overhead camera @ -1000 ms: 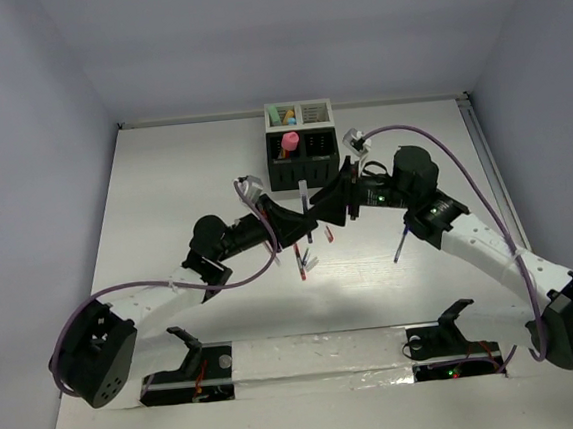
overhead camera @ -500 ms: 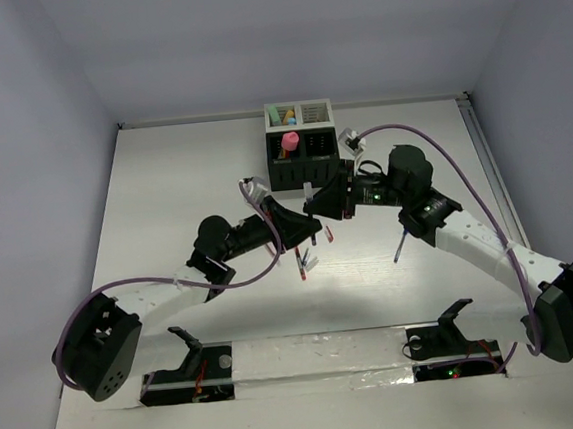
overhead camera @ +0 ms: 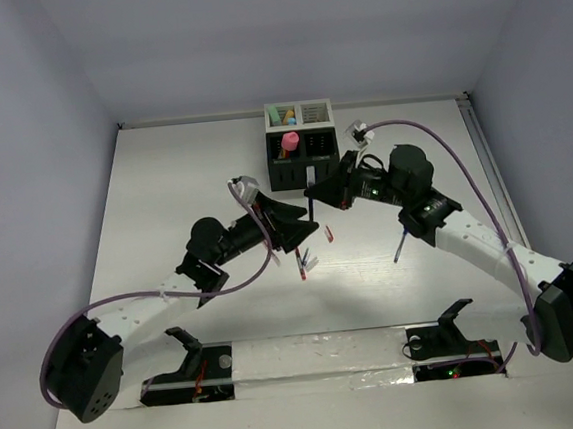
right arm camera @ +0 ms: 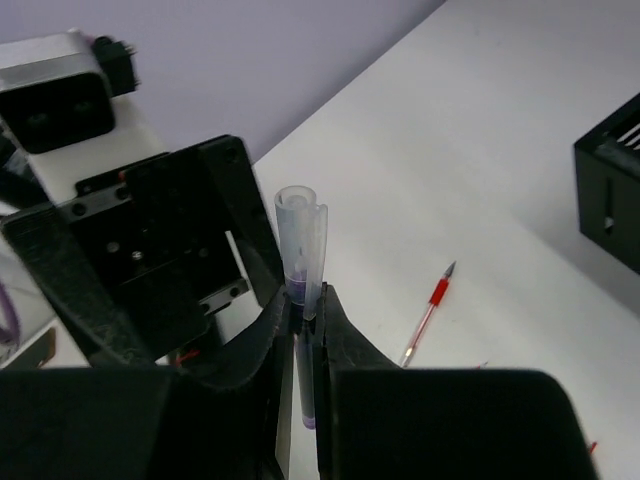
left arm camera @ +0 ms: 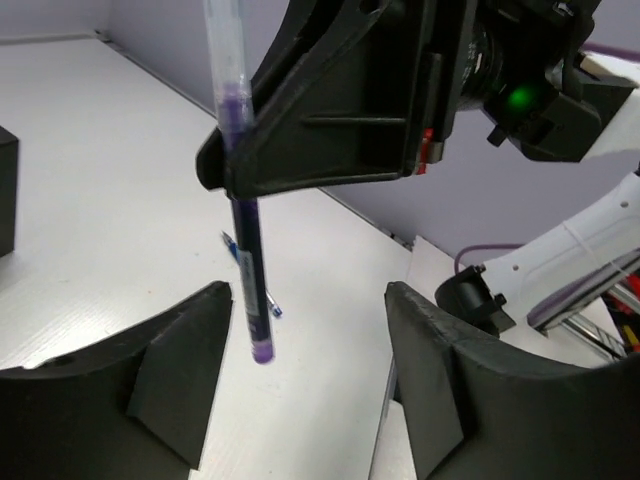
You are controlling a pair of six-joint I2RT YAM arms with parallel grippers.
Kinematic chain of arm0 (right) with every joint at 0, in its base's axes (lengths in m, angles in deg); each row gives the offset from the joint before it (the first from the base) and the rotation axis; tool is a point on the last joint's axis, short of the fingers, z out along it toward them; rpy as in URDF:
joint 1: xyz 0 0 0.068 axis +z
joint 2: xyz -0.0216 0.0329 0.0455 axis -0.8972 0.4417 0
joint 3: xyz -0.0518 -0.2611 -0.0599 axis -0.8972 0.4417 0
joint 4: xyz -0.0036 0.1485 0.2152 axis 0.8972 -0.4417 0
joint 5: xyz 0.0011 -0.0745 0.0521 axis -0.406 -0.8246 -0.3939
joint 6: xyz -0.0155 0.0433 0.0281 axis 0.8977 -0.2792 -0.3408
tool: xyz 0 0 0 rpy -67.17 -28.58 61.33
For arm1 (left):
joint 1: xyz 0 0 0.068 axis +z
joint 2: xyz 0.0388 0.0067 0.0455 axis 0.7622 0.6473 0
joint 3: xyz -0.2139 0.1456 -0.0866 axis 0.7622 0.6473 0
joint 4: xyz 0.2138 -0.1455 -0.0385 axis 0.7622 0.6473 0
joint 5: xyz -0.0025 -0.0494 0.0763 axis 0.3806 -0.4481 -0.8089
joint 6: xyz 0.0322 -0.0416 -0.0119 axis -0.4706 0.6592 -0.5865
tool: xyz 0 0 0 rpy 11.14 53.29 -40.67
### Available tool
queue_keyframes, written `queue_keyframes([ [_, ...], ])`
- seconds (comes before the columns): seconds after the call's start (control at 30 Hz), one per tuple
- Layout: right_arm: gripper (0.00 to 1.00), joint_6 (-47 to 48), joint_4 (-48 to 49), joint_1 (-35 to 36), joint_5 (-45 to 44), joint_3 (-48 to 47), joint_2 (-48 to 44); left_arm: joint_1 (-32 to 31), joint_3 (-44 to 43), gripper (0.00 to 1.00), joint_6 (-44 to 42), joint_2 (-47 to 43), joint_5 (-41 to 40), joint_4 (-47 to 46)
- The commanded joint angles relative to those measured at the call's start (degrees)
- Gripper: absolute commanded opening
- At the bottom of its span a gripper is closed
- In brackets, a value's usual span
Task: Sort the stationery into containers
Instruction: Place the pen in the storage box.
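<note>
My right gripper (overhead camera: 312, 196) is shut on a thin purple pen (overhead camera: 310, 212) with a clear cap, holding it upright just in front of the containers. In the right wrist view the pen (right arm camera: 303, 300) is pinched between the fingers. My left gripper (overhead camera: 298, 230) sits just left of it and stands open. In the left wrist view the pen (left arm camera: 247, 280) hangs in front of its left finger (left arm camera: 185, 370), apart from both fingers. The black box (overhead camera: 303, 168) holds a pink marker (overhead camera: 289, 141). The white box (overhead camera: 299, 115) is joined behind it.
Loose on the table lie a red pen (overhead camera: 301, 264), small white bits (overhead camera: 312, 261), another red pen (overhead camera: 328, 234) and a dark pen (overhead camera: 400, 247). A blue pen (left arm camera: 266, 301) lies below the right arm. The arm bases stand at the near edge.
The left gripper has opened and let go of the purple pen. The right gripper has shut on it and moved it slightly toward the boxes.
</note>
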Motion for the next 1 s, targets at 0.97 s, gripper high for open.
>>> queue_keyframes([
  [0.97,0.0,13.4,18.4,-10.3,-30.8,-23.4,36.8,-0.3,6.7,0.8,-10.4,-13.4,-13.9,11.7],
])
